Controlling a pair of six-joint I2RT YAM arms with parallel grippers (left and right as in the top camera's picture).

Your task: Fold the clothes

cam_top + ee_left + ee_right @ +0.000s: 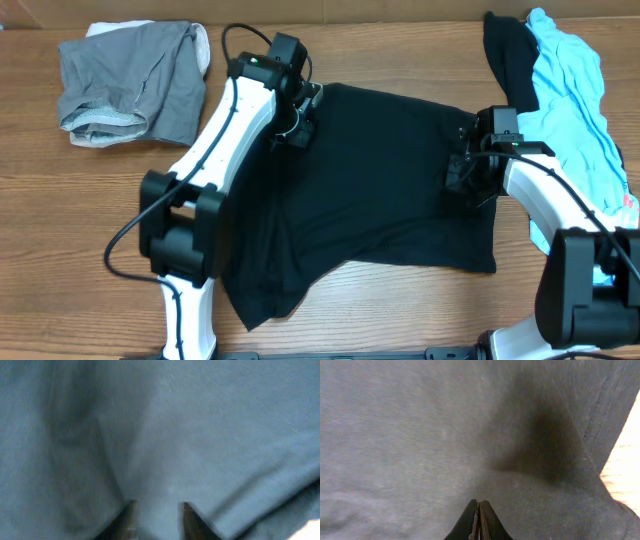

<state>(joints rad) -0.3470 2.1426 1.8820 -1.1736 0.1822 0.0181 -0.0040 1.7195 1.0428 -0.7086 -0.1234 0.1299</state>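
Count them up: four garments on the table point(60, 230). One black T-shirt point(380, 190) lies spread out flat in the middle, one grey garment point(130, 85) is bunched at the far left, and at the far right one light-blue garment point(575, 100) lies beside one more black garment point(510, 55). Two arms, two pincers.

The light-blue piece runs off the right edge and the right arm covers its near end. The left arm lies across the T-shirt's left side and hides that edge. The left wrist view is blurred, nothing but cloth.

The left arm reaches far and inward, with the left gripper point(298, 125) above the shirt's far left corner. Its fingers point(192, 522) stand a little apart with cloth below them. The right arm bends in from the near right, and the right gripper point(468, 178) sits on the shirt's right side. Its jaws are pressed tight together against the fabric, and any cloth caught between them is impossible to make out.
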